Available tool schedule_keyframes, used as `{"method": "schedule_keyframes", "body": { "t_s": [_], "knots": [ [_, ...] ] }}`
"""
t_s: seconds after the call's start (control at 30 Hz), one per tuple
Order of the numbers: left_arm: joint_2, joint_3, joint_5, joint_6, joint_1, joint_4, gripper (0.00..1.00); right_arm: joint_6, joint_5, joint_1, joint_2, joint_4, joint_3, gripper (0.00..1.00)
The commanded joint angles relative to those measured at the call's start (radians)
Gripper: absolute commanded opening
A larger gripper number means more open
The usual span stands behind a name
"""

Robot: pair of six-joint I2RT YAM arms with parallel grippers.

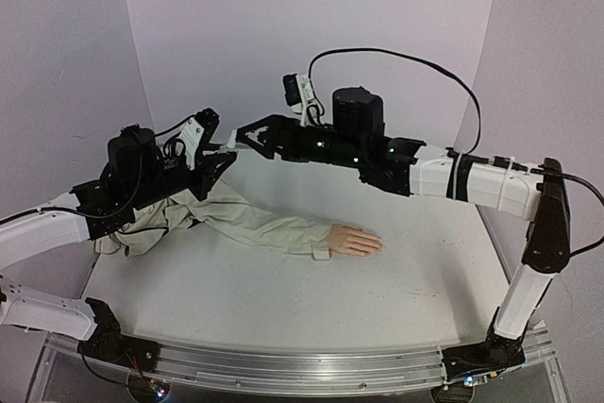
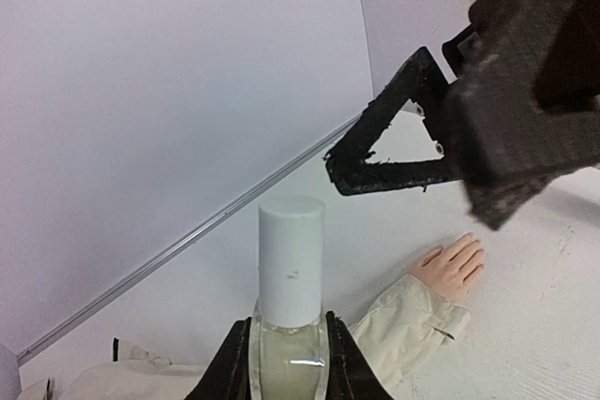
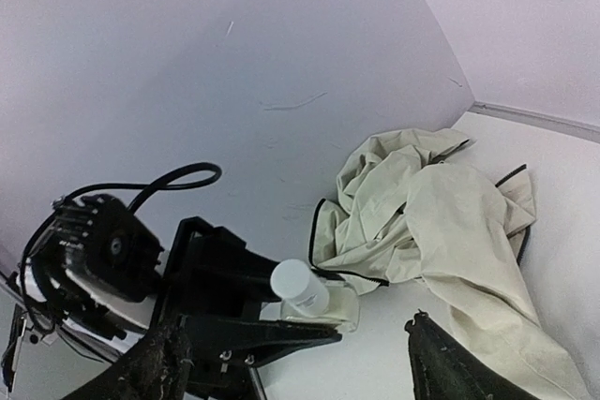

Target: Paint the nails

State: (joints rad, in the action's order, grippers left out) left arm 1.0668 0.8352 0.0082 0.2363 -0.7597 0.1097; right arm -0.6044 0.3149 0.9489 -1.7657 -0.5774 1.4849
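Nails (image 1: pixel 377 243): tiny, at the fingertips of a peach mannequin hand (image 1: pixel 354 241); too small to show any colour. The hand lies flat, fingers together, protruding from the cuff of a beige jacket sleeve (image 1: pixel 264 224).

- Mannequin hand (image 1: pixel 355 241) was peach, skin-toned.
- Jacket sleeve (image 1: pixel 255 219) was plain beige, unpatterned.
- Bottle (image 2: pixel 289 355) was clear glass with pale yellowish contents; its cap (image 2: pixel 291 259) was white.
- Left gripper (image 2: pixel 289 370) and right gripper (image 1: pixel 243 135) were black.
- Table (image 1: pixel 377 299) was white; backdrop (image 1: pixel 283 25) pale lilac.

Pale lilac walls (image 1: pixel 283 35) around a white table (image 1: pixel 283 290).
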Motion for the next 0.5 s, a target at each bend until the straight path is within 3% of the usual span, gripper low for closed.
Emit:
{"method": "schedule_keyframes", "body": {
  "t_s": [0.0, 0.23, 0.47],
  "knots": [
    [-0.026, 0.004, -0.081, 0.027, -0.017, 0.056, 0.00, -0.048, -0.093, 0.019, -0.060, 0.027, 0.126, 0.75],
    [-0.026, 0.004, -0.090, 0.038, -0.036, 0.051, 0.00, -0.039, -0.156, 0.038, -0.128, 0.081, 0.239, 0.60],
    [-0.023, 0.008, -0.082, 0.040, -0.043, 0.046, 0.00, -0.043, -0.143, 0.046, -0.171, 0.082, 0.285, 0.36]
  ]
}}
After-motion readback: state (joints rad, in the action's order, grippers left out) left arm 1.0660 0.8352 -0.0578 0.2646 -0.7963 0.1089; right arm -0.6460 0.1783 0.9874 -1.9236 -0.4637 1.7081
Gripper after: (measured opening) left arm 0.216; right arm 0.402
